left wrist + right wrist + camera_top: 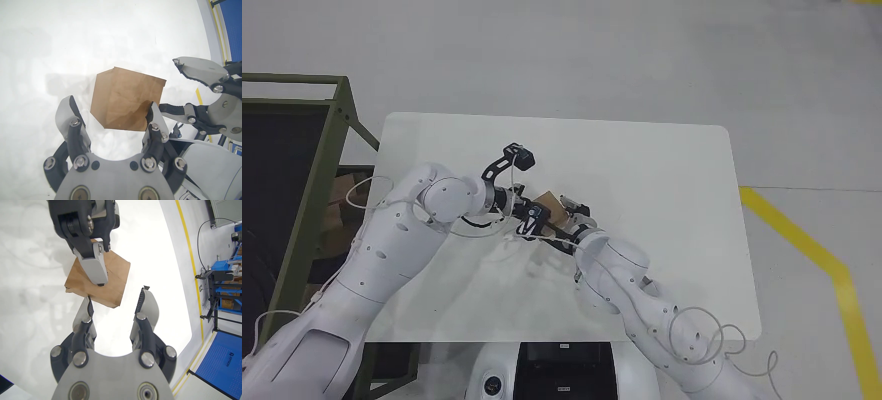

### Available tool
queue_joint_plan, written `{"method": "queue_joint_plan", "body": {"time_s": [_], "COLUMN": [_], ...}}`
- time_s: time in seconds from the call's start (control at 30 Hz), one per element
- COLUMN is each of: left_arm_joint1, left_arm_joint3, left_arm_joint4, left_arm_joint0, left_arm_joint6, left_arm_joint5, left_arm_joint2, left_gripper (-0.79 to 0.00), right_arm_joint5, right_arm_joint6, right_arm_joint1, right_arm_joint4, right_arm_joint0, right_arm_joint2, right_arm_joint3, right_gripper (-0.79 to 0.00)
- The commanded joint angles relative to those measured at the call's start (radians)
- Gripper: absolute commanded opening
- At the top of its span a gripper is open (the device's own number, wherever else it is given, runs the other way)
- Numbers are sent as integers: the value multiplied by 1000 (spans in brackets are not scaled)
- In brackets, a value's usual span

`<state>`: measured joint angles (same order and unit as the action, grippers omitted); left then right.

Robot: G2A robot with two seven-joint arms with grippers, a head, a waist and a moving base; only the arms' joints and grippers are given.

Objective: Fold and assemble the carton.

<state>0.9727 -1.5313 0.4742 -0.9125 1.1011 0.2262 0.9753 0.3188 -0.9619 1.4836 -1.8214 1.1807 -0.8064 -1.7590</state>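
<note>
A small brown carton stands opened into a box on the white table, near its middle. My left gripper stands open over the carton; one of its fingertips touches the cardboard near a corner, and the other finger is off to the side above bare table. In the right wrist view that left finger rests on top of the carton. My right gripper is open at the carton's near edge, with one fingertip just beside it.
A green metal frame with cardboard pieces stands off the table's left side. A yellow floor line runs past the right edge. A blue rack stands in the room beyond the table.
</note>
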Motion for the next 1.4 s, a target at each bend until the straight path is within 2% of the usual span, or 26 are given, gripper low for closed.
{"method": "queue_joint_plan", "body": {"time_s": [0.0, 0.33, 0.5, 0.53, 0.57, 0.6, 0.77, 1.1, 1.3, 1.37], "left_arm_joint1": [0, -1, -2, -2, -2, -2, -3, -3, -3, -4], "left_arm_joint3": [2, 14, 16, 17, 18, 19, 22, 29, 37, 39], "left_arm_joint4": [-9, -63, -78, -81, -84, -85, -85, -91, -99, -100], "left_arm_joint0": [0, -2, -1, -2, -2, -2, -1, 2, 2, 3], "left_arm_joint6": [0, 11, 17, 17, 18, 19, 19, 20, 15, 15], "left_arm_joint5": [5, 58, 77, 81, 84, 85, 96, 109, 100, 95], "left_arm_joint2": [1, 14, 15, 16, 17, 17, 17, 14, 16, 17], "left_gripper": [-92, -86, -123, -148, -209, -215, -197, -212, -139, -154], "right_arm_joint5": [-1, -11, -17, -16, -17, -17, -19, -21, -24, -26], "right_arm_joint6": [1, 17, 24, 24, 25, 26, 26, 20, 18, 15], "right_arm_joint1": [1, 3, 5, 5, 5, 6, 9, 14, 17, 19], "right_arm_joint4": [-3, -16, -20, -21, -21, -21, -19, -20, -24, -23], "right_arm_joint0": [1, 13, 19, 19, 20, 21, 20, 21, 19, 17], "right_arm_joint2": [-1, -7, -11, -11, -12, -13, -14, -17, -16, -17], "right_arm_joint3": [-1, -4, -7, -7, -8, -8, -4, -4, 3, 6], "right_gripper": [-360, -366, -363, -363, -357, -351, -345, -317, -320, -317]}}
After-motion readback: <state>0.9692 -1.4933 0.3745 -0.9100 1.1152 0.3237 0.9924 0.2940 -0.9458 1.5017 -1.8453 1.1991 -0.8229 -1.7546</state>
